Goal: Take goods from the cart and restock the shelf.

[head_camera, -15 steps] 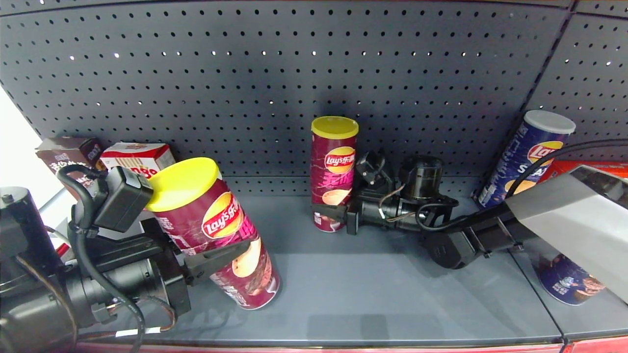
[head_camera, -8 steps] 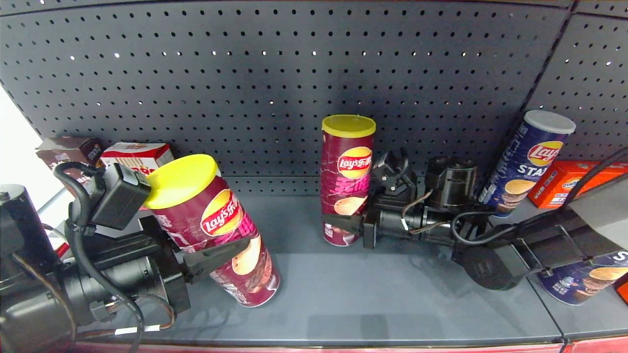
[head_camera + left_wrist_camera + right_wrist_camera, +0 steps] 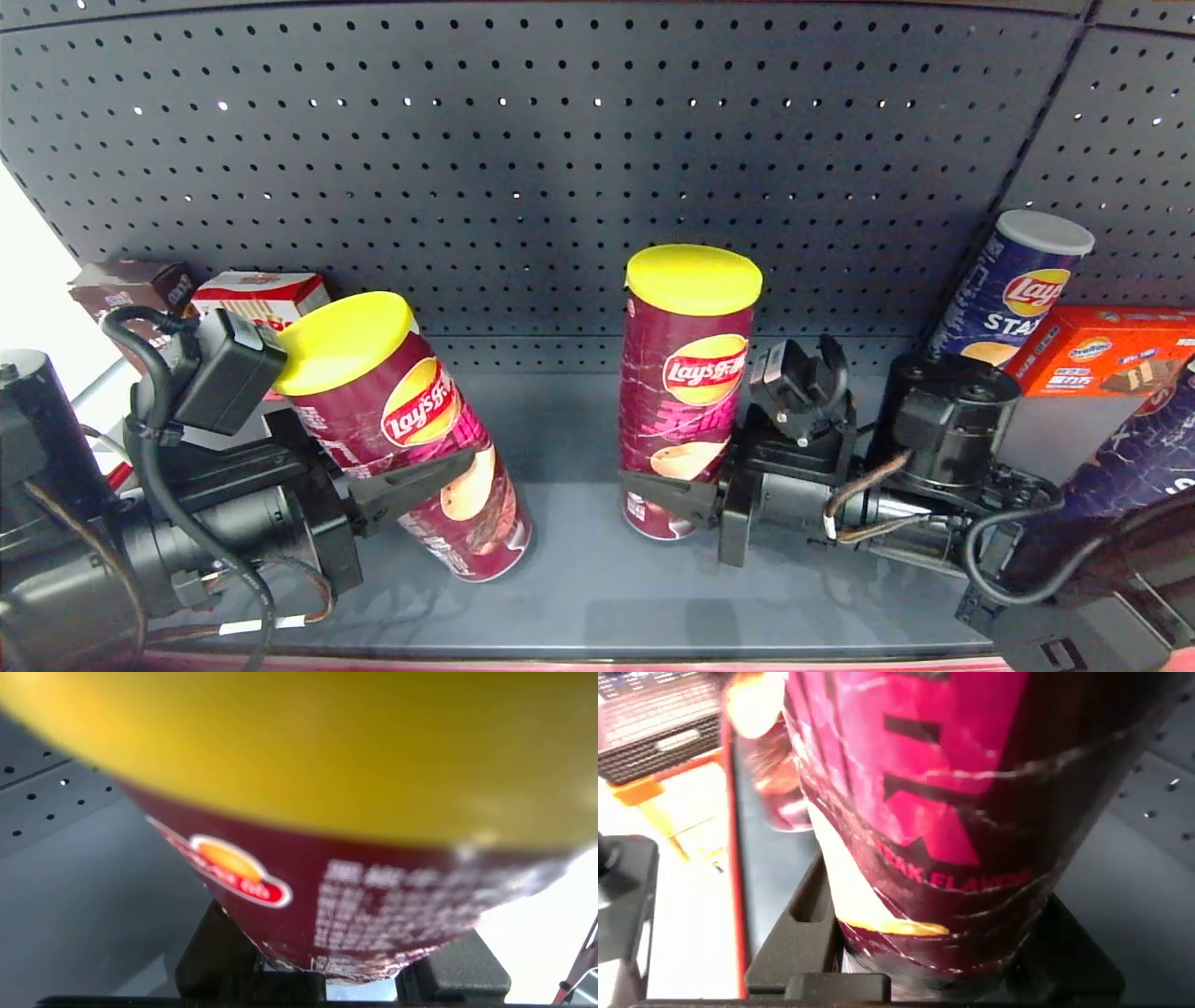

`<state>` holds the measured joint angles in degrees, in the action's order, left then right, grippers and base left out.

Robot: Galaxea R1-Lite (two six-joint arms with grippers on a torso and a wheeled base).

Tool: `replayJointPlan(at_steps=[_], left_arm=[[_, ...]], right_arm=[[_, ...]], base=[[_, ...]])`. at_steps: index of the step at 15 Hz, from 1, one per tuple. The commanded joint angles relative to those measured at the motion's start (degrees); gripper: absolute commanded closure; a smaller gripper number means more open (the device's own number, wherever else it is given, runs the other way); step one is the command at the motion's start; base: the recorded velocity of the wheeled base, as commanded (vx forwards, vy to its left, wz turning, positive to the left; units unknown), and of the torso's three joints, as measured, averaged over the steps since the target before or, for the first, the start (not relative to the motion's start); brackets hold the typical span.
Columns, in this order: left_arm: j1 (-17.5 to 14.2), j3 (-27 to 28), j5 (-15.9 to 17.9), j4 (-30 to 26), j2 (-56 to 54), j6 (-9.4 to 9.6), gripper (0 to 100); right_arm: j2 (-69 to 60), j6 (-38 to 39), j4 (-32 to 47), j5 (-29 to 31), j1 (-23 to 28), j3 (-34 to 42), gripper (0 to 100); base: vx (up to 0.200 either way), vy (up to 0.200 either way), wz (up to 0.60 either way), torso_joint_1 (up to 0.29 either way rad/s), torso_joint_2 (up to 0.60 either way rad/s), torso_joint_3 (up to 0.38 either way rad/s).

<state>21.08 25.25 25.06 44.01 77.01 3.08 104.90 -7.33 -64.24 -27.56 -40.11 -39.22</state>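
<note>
The right jaws are clamped low on the upright can (image 3: 689,373), its long axis vertical and its base at mid-shelf (image 3: 579,597), touching or not unclear, while the left jaws grip a second can (image 3: 401,420) leaning leftward at the front.

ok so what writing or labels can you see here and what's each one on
Tilted red can: round brand logo, legible, not quoted.
Upright red can: same logo, a flavour line beneath.
Blue can: same logo above a large word.
Orange box, red-and-white box, brown box: print too small to read.
</note>
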Motion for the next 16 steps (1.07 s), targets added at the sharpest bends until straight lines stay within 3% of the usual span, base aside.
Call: replayJointPlan(at_steps=[1, 5, 13, 16], left_arm=[[0.0, 0.1, 0.0, 0.0, 0.2, -0.01, 100], [0.0, 0.2, -0.5, 0.0, 0.2, -0.01, 100], [0.0, 2.2, -0.6, -0.1, 1.0, -0.18, 100], [0.0, 2.3, -0.6, 0.0, 1.0, -1.24, 100]], right_arm=[[0.4, 0.0, -5.4, 0.2, -1.9, 7.3, 100], [1.9, 0.0, -9.3, 0.6, -3.5, 11.1, 100], [7.7, -0.1, -11.5, 0.2, -2.3, 7.0, 100], [8.6, -0.1, -12.0, 0.0, -1.5, 6.4, 100]], base=[[0.0, 0.0, 0.0, 0.0, 0.0, 0.0], [0.0, 0.0, 0.0, 0.0, 0.0, 0.0], [0.0, 0.0, 0.0, 0.0, 0.0, 0.0], [0.0, 0.0, 0.0, 0.0, 0.0, 0.0]])
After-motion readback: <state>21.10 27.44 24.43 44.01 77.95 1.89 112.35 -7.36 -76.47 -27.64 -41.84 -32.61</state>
